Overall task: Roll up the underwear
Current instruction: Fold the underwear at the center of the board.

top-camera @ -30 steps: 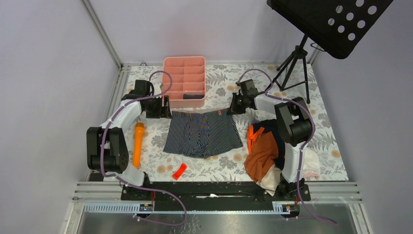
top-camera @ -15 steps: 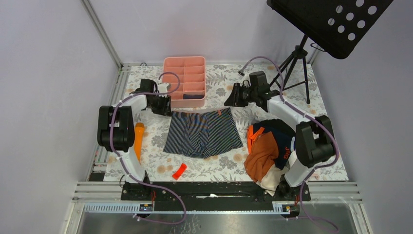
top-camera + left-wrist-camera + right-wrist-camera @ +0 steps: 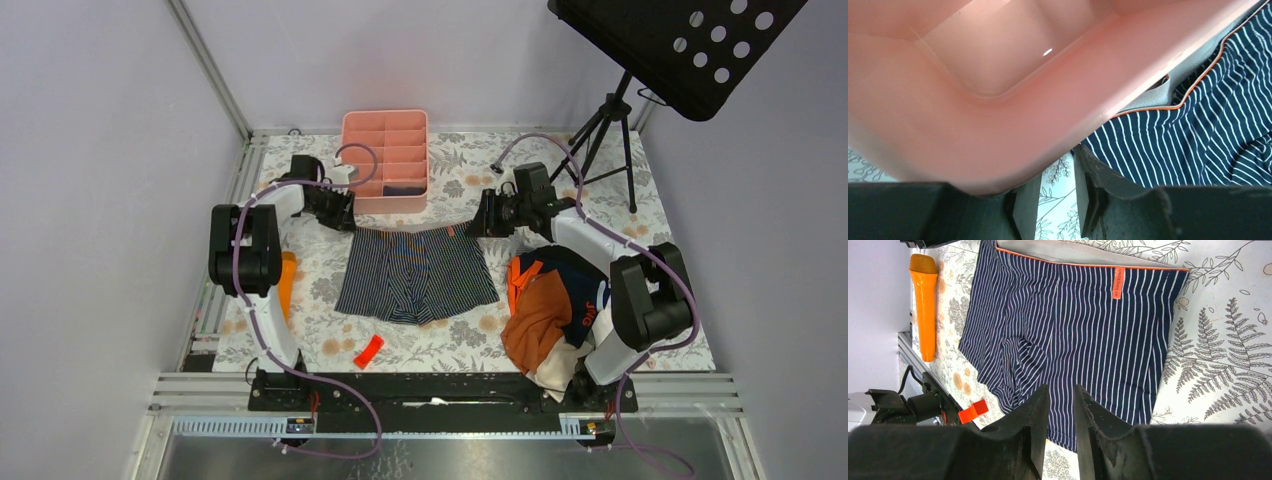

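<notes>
The dark navy underwear with thin white stripes [image 3: 418, 275] lies flat and spread in the middle of the table, its grey waistband at the far edge. It also shows in the right wrist view [image 3: 1073, 330] and the left wrist view [image 3: 1208, 125]. My left gripper [image 3: 345, 215] is at the waistband's left corner, against the pink tray's near left corner. Its jaws [image 3: 1058, 170] are open over bare tablecloth. My right gripper [image 3: 478, 222] hovers just off the waistband's right corner, slightly open and empty [image 3: 1061, 390].
A pink divided tray [image 3: 385, 207] stands just beyond the waistband, with dark cloth [image 3: 402, 190] in one near compartment. An orange stick [image 3: 286, 285] lies at the left and a red piece [image 3: 368, 350] near the front. A clothes pile with an orange garment [image 3: 545, 310] lies right. A tripod [image 3: 605, 130] stands behind.
The right arm has swung outward at the elbow and the left inward while the grippers stay near the waistband corners. The pink tray has shifted a little to the right. The underwear lies as before.
</notes>
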Robot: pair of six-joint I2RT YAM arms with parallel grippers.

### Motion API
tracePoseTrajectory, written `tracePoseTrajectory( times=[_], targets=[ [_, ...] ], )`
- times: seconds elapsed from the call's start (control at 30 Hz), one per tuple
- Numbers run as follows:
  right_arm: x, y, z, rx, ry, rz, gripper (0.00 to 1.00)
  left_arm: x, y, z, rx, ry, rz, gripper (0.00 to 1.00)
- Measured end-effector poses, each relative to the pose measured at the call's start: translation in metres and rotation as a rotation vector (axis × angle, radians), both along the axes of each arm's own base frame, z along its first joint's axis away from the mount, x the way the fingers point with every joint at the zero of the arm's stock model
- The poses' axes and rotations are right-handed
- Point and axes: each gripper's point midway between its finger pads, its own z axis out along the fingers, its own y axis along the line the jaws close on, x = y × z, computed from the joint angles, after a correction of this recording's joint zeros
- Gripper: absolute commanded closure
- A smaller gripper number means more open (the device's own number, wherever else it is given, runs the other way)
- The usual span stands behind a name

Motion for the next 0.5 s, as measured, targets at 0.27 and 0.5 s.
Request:
tracePoseTrajectory(
  times=[0.27, 0.5],
  targets=[
    [-0.006, -0.003, -0.003, -0.01, -0.005, 0.009, 0.67, -0.005, -0.007, 0.0, -0.036, 0.005, -0.066, 0.72],
    [-0.009, -0.007, -0.01, -0.026, 0.006, 0.001, 0.67, -0.014, -0.012, 0.0, -0.071, 0.037, -0.088, 0.76]
  ],
)
